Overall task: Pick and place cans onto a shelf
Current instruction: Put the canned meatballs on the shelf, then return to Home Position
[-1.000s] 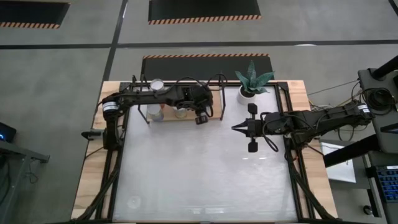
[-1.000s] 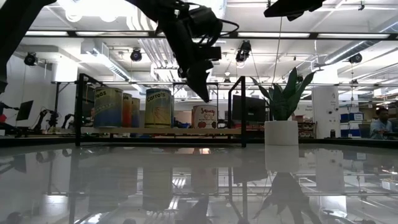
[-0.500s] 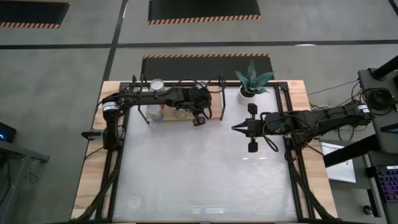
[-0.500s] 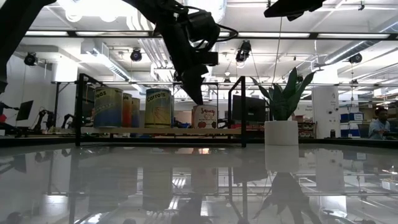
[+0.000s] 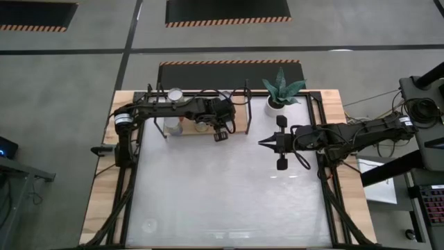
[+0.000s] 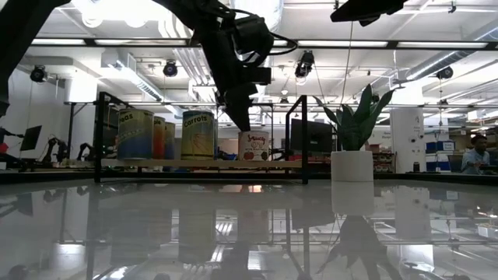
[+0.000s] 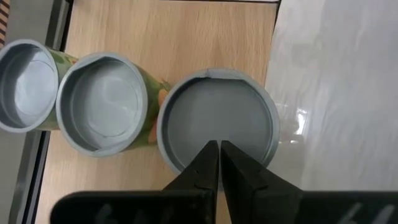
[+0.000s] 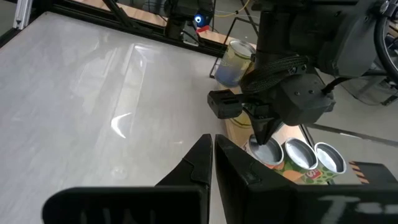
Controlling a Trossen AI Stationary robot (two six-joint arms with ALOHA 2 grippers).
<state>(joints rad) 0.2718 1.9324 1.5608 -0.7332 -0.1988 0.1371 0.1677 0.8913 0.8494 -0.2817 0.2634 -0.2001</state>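
Note:
Several silver-topped cans stand upright in a row on the shelf (image 6: pixel 156 163), a wooden board in a black frame at the table's far left. The can (image 7: pixel 217 121) at the row's right end, with a red and white label (image 6: pixel 254 145), has my left gripper (image 7: pixel 219 146) over it. That gripper is shut and points steeply down at the can's recessed top. Beside this can stand two green-labelled cans (image 7: pixel 102 102) (image 7: pixel 25 84). My right gripper (image 5: pixel 262 143) hangs shut over the table right of the middle, holding nothing. My left gripper comes from above, slanting down, with its shut fingertips (image 8: pixel 261 138) at the recessed top (image 7: pixel 239 118) of the right-end can. I cannot tell whether they touch it. The can stands upright on the shelf board.
A white pot with a spiky green plant (image 5: pixel 281 90) stands right of the shelf, at the far edge. The shelf's black uprights (image 6: pixel 304 138) rise beside the right-end can. The white tabletop (image 5: pixel 222 194) stretches toward the near edge.
My left gripper has gone a little toward the table's left and down, onto the right-end can's top, and has tipped more steeply downward. My right arm has kept still.

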